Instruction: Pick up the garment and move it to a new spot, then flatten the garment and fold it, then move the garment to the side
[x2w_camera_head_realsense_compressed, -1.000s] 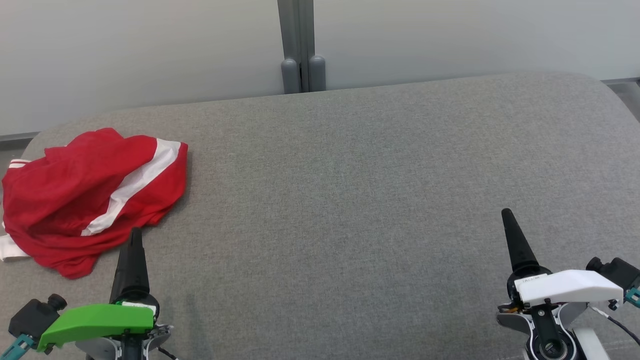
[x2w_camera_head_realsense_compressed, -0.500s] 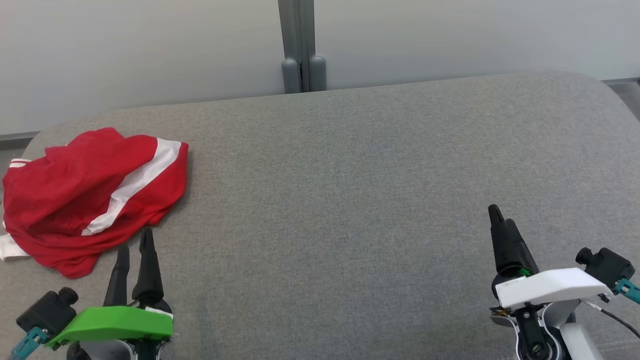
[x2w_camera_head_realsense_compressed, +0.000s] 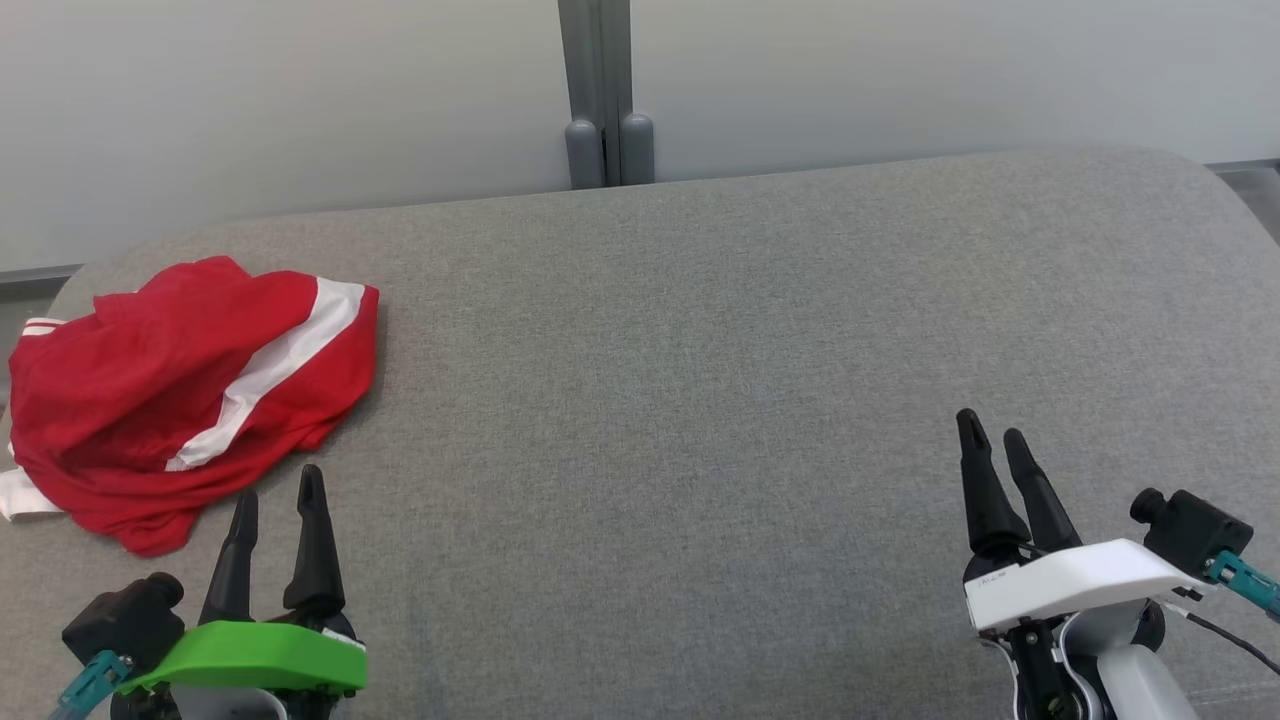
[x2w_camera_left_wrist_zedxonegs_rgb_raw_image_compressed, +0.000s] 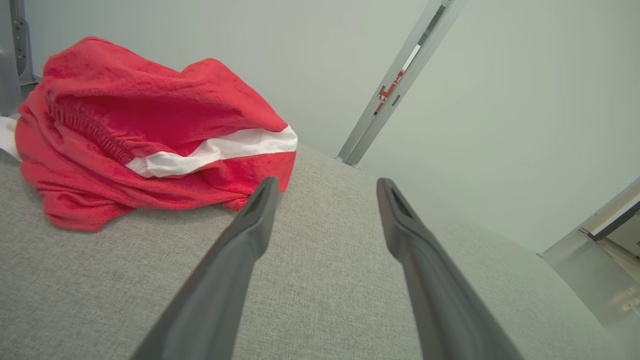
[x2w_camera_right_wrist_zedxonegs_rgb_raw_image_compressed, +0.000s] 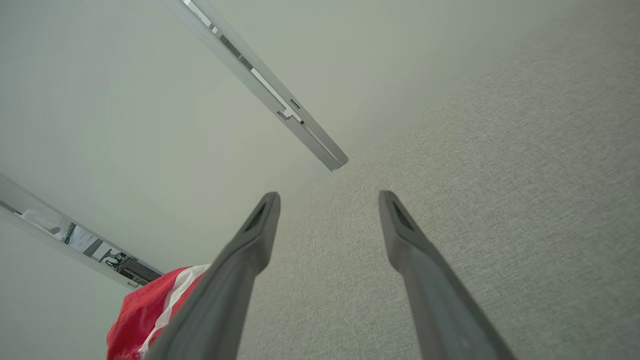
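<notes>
Red garment (x2w_camera_head_realsense_compressed: 190, 390) sits just ahead-left of your left fingers (x2w_camera_head_realsense_compressed: 312, 550), far from the right fingers (x2w_camera_head_realsense_compressed: 985, 490). Both pairs are spread wide, holding nothing.

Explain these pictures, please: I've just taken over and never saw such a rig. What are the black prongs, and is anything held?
The wide picture is from a camera on the robot's head, looking down at a grey fabric surface. The black prongs are its grippers' fingers: left gripper by the green cover, right gripper by the white cover. The other two pictures are from wrist cameras, each looking along its own gripper's fingers. A crumpled red garment with white stripes lies on the robot's left, just beyond the left gripper. Both grippers are open and empty; neither touches it.
</notes>
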